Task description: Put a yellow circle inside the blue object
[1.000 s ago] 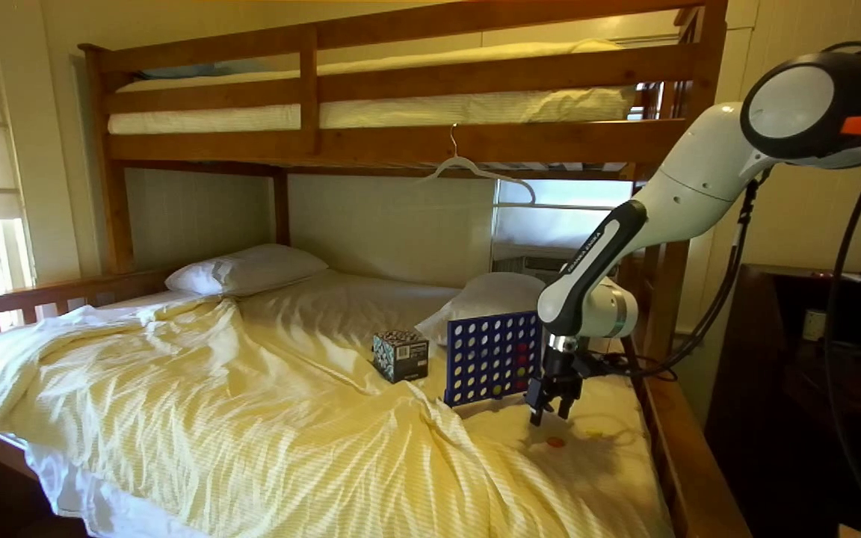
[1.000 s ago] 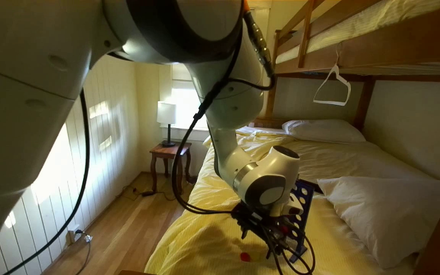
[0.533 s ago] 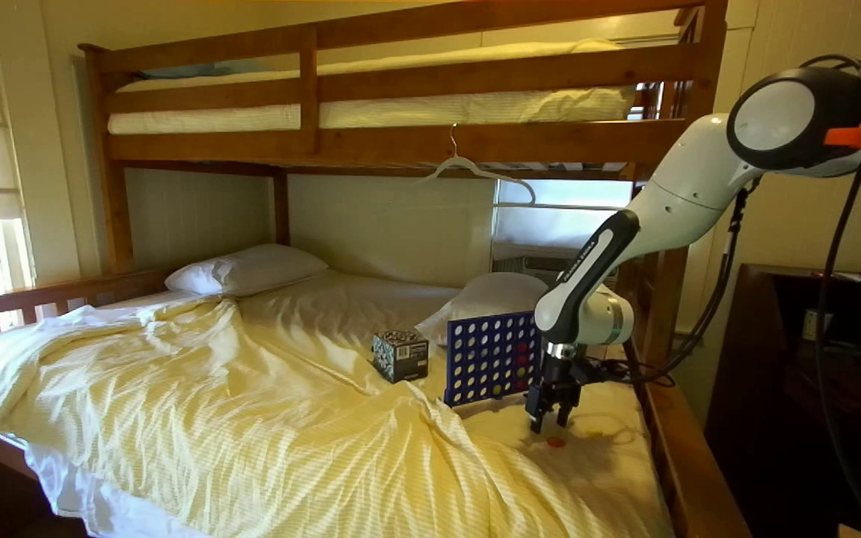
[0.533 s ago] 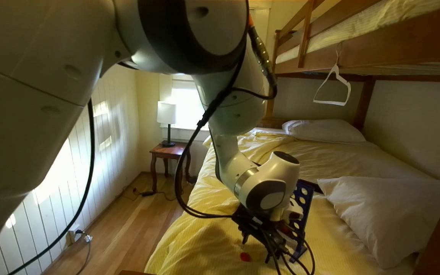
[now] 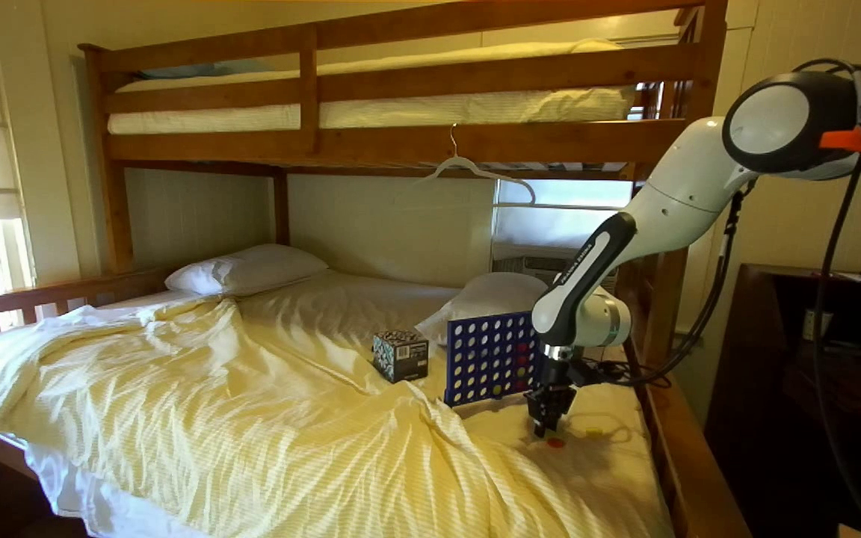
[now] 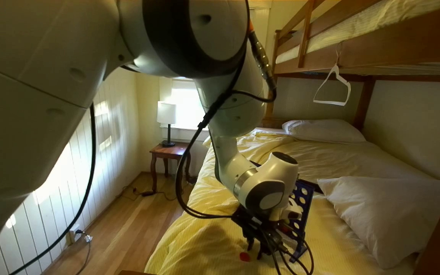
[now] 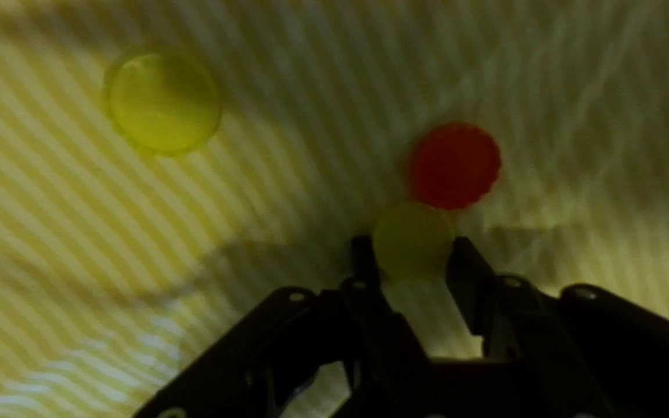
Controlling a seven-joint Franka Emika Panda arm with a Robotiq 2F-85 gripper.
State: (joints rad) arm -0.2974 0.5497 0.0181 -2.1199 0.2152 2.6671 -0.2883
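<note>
A robot gripper (image 7: 412, 251) is holding a yellow disc (image 7: 413, 241) by opposite edges, though the dim wrist view is leaving the firmness uncertain. With fingertips (image 7: 364, 261) pressing only a round rim, the disc is risking a spin or slip on lifting. A red disc (image 7: 456, 165) is lying just beside it and could be dragged along; the blue board (image 5: 490, 350) is standing upright nearby on soft bedding (image 5: 311, 433), liable to topple if bumped.
</note>
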